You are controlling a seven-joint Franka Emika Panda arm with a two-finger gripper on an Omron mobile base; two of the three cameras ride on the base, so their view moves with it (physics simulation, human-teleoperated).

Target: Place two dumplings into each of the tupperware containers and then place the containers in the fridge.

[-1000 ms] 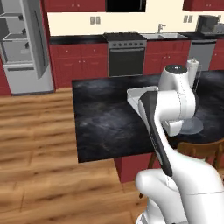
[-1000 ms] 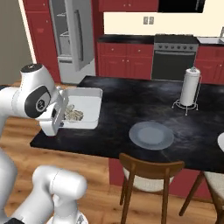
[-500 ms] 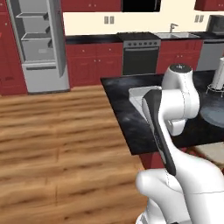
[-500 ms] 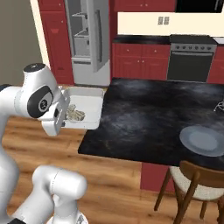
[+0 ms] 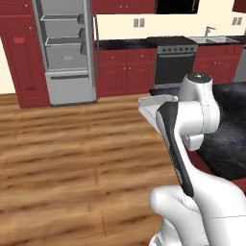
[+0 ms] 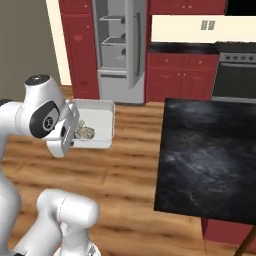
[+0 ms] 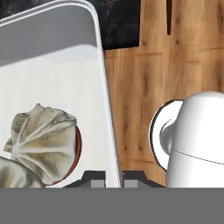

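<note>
The white-translucent tupperware container (image 6: 100, 116) hangs in the air above the wooden floor, and my gripper (image 7: 113, 176) is shut on its near rim. Inside it lie two tan dumplings (image 6: 84, 131); the hand view shows one dumpling (image 7: 43, 136) close up and part of the other (image 7: 12, 176) at the lower left, against the container wall (image 7: 52, 65). The left base view has the container (image 5: 154, 106) partly hidden behind my arm. The fridge (image 5: 65, 53) stands ahead with its door open and grey shelves showing, and it is also ahead in the right base view (image 6: 117, 47).
The black counter (image 6: 210, 155) lies to my right, its edge close to the arm (image 5: 230, 134). Red cabinets and a stove (image 5: 173, 62) line the back wall. Open wooden floor (image 5: 72, 158) stretches between me and the fridge.
Both base views have shifted: the base has moved away from the counter and the fridge now looks nearer and more central. The container stays in the gripper with the dumplings inside.
</note>
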